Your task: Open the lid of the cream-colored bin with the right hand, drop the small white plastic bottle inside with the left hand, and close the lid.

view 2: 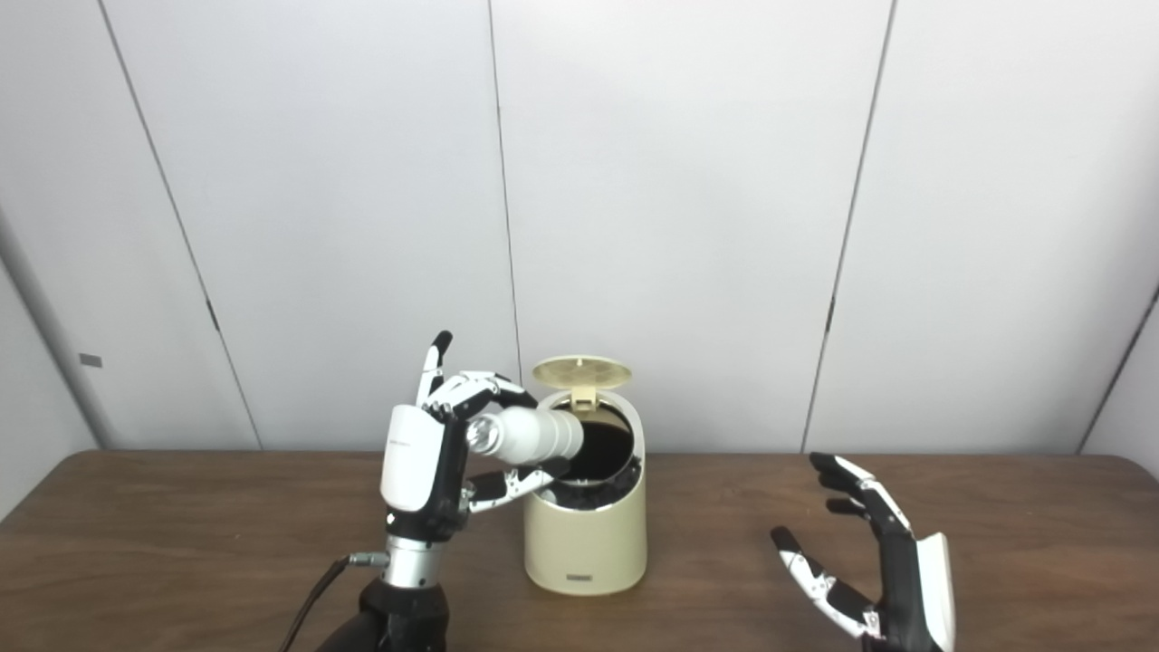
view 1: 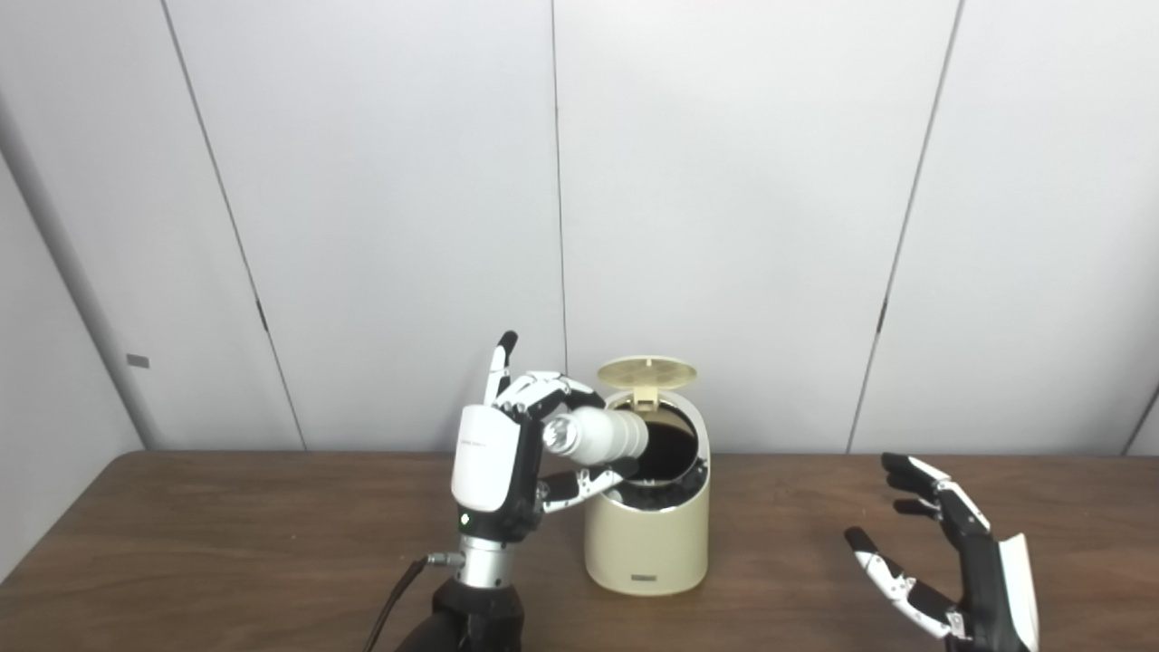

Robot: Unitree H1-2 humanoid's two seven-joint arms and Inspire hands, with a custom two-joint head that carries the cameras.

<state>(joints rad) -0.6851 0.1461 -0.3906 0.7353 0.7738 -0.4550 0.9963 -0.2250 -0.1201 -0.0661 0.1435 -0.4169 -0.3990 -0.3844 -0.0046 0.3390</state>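
the left robot hand [view 1: 507, 453] is holding the small white plastic bottle [view 1: 598, 435] on its side, fingers curled over the top and thumb pressing from below, with the bottle's far end poking over the rim of the cream-colored bin [view 1: 646, 534]. the bottle is looking light and stiff, with a smooth ribbed body that is probably a little slippery, so the present hold around its near half seems sensible; a firmer squeeze is likely doing no harm to it. the lid [view 1: 646, 372] is standing raised at the back on its hinge, leaving the dark mouth of the bin open toward the robot. the opening is looking only somewhat wider than the bottle, so the bottle is needing to tip further in before release, or it could be catching on the near rim and rolling onto the surface [view 1: 272, 543]. the right robot hand [view 1: 942, 561] is hovering well apart from the bin on the right, fingers spread and gripping nothing. the brown surface between that hand and the bin is showing open room for reaching back to the lid
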